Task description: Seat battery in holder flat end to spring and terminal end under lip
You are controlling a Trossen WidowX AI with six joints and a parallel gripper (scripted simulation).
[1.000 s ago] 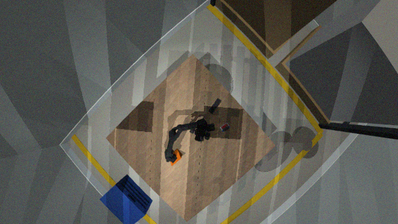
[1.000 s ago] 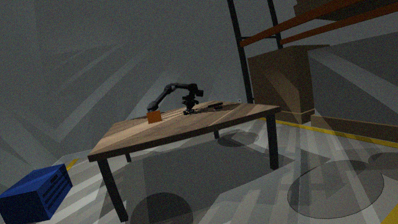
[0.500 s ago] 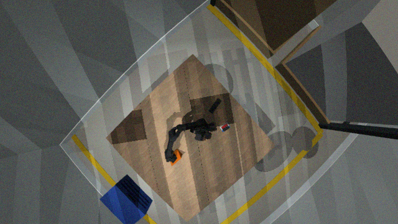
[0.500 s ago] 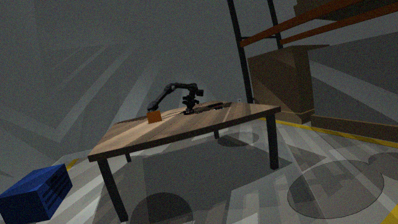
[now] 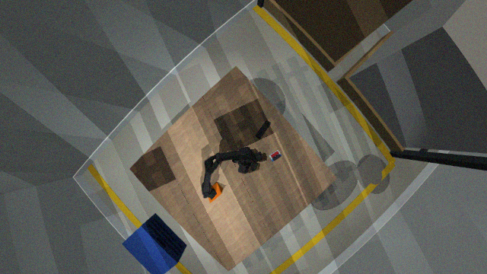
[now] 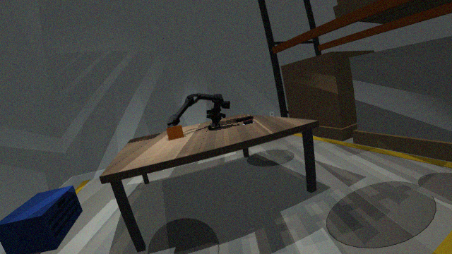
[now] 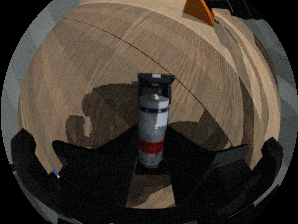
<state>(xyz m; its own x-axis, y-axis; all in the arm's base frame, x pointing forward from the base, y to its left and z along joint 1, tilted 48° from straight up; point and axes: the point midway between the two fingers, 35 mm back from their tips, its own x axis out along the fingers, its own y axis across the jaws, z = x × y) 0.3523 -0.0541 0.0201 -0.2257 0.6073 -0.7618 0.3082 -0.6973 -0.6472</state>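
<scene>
arm over a wooden table, battery in its grip

the table (image 6: 198, 148) carries the arm's orange base block (image 5: 216, 191); the arm (image 5: 224, 157) reaches from it toward the table's middle, the gripper (image 7: 152, 163) clamped on a grey, red-banded battery (image 7: 152, 129); a small red and blue thing (image 5: 275, 155) lies just beyond the gripper

A grey cylindrical battery with a red band (image 7: 152, 127) stands clamped between the black parallel-jaw gripper's (image 7: 152, 163) fingers, above the wooden plank table top (image 7: 87, 56). Beyond the battery lies an orange block (image 7: 197, 6).
</scene>
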